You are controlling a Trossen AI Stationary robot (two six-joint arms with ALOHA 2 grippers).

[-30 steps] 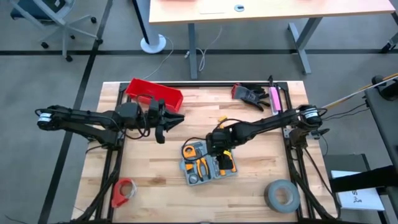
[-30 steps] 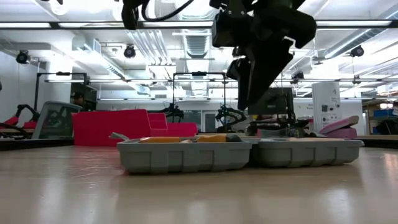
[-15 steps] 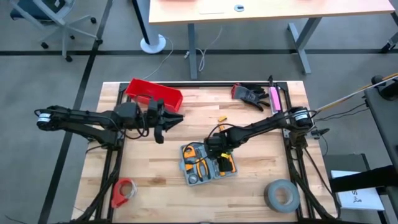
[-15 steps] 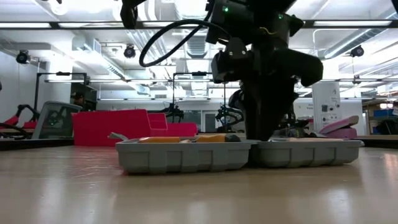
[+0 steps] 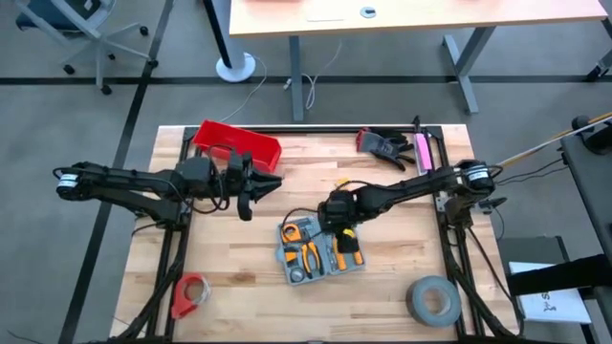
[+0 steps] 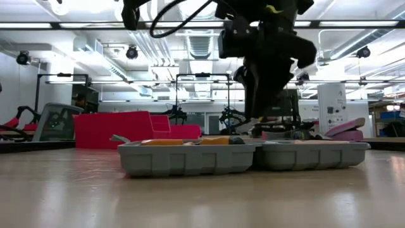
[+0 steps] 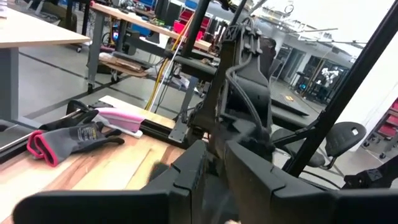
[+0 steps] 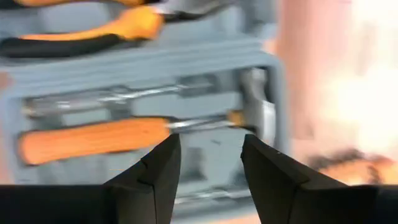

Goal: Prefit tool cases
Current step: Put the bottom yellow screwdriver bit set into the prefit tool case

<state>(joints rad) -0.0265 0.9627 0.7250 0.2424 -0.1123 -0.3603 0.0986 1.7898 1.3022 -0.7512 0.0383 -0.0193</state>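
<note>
The grey tool case (image 5: 320, 253) lies open and flat on the wooden table, its two halves side by side in the low view (image 6: 243, 155). Orange-handled pliers (image 5: 308, 256) and an orange-handled screwdriver (image 8: 93, 138) sit in its moulded recesses. My right gripper (image 5: 336, 220) hangs open just above the case's far edge and points steeply down. Nothing is between its fingers (image 8: 158, 168). My left gripper (image 5: 256, 191) waits level in the air beside the red bin. Its fingers (image 7: 186, 177) stand a narrow gap apart and hold nothing.
A red bin (image 5: 237, 145) stands at the far left. Black-and-red gloves (image 5: 382, 145) and a pink tool (image 5: 422, 153) lie at the far right. A small yellow piece (image 5: 341, 182) lies behind the case. A grey tape roll (image 5: 432, 298) and a red roll (image 5: 191, 294) sit near the front.
My right gripper dipped down to the open case, reached its tray half a second ago, and has since risen clear, back toward the far edge. The case has stayed in place.
</note>
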